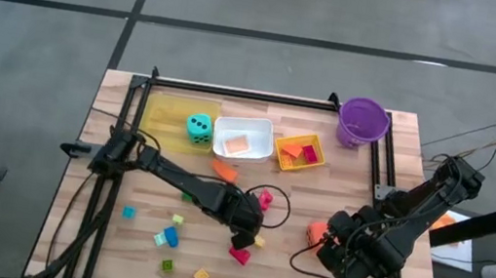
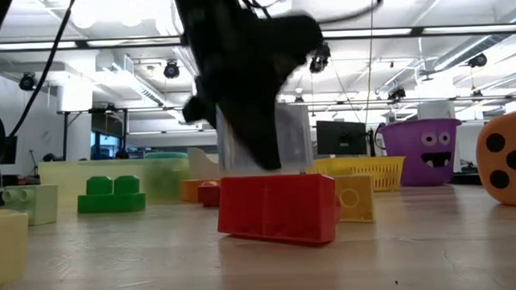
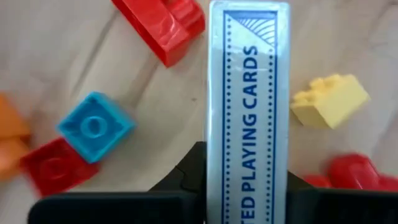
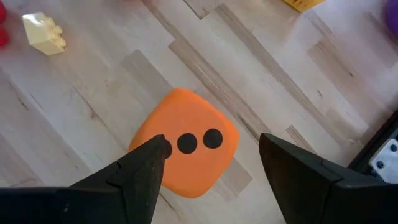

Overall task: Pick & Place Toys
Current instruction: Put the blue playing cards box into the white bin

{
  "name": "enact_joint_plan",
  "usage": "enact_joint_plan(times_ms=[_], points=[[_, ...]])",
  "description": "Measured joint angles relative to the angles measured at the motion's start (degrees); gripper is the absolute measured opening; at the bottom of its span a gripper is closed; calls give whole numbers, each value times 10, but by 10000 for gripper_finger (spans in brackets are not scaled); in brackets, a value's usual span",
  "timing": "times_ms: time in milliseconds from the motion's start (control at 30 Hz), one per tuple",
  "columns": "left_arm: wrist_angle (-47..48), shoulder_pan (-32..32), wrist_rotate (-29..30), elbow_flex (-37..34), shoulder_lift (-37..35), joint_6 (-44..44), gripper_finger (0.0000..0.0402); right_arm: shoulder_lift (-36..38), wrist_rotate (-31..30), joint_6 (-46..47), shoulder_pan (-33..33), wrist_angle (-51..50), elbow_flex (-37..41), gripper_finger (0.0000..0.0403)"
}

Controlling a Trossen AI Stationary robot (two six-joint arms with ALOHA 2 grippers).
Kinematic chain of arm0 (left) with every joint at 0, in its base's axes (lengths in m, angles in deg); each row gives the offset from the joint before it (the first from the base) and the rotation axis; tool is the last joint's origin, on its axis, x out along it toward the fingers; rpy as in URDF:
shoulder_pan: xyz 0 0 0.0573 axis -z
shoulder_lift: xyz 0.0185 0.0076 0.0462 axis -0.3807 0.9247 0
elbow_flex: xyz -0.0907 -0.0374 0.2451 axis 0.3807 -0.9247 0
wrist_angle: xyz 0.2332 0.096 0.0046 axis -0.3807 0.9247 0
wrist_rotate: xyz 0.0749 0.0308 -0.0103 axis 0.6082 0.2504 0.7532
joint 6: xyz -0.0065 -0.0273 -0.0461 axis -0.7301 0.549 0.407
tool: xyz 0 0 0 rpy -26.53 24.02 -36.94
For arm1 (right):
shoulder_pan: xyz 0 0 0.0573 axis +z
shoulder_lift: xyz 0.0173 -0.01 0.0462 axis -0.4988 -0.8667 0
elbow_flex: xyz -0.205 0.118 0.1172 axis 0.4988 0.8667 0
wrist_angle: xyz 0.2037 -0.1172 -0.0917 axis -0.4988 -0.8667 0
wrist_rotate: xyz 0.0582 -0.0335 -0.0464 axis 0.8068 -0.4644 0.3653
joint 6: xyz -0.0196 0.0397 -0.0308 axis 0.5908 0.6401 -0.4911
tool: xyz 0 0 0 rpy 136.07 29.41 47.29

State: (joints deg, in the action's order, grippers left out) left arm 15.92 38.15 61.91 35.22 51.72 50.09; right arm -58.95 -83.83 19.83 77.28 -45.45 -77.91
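My left gripper (image 1: 244,219) hangs over the table's middle, shut on a blue-and-white playing-card box (image 3: 249,93). The box also shows pale under the dark gripper in the low view (image 2: 283,135). Around it lie a red block (image 2: 277,209), a blue block (image 3: 94,126), a yellow block (image 3: 329,99) and other small blocks (image 1: 166,236). My right gripper (image 4: 211,162) stands open just above the orange die (image 4: 186,149), one finger to either side and not touching it. The die rests on the table at the right (image 1: 316,231). My left gripper pinches the card box between its two fingers (image 3: 186,171), which press its two broad faces at the end nearest the wrist (image 3: 214,183). A narrow printed side faces the camera. The fingers slant down from above and lie along the box, which sticks out beyond them. The red block hides its lower end.
Along the far edge stand a yellow tray (image 1: 165,112) with a teal die (image 1: 198,128), a white tray (image 1: 245,127), a yellow basket (image 1: 316,159) and a purple bucket (image 1: 363,122). An orange block (image 1: 224,168) lies in front of the trays. Black frame rails (image 1: 235,93) border the table.
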Motion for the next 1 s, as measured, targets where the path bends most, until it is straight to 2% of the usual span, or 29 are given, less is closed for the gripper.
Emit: enact_joint_plan(times_ms=[100,267,367,600,800,900,1000], points=[[25,-1,38,0,-33,-29,52,0,-12,2,0,2,0,258],[29,-22,162,0,-78,-126,52,0,-64,2,0,7,0,258],[32,-51,188,0,-95,-180,52,0,-80,-2,0,13,0,258],[53,-168,178,0,-116,-222,52,0,-127,-12,-5,16,-1,258],[37,-264,102,0,-108,-245,52,1,-136,-41,-17,19,-11,258],[35,-288,88,0,-97,-273,52,1,-138,-44,-19,19,-12,258],[27,-292,69,-9,-92,-347,52,1,-146,-51,-19,20,-12,258]])
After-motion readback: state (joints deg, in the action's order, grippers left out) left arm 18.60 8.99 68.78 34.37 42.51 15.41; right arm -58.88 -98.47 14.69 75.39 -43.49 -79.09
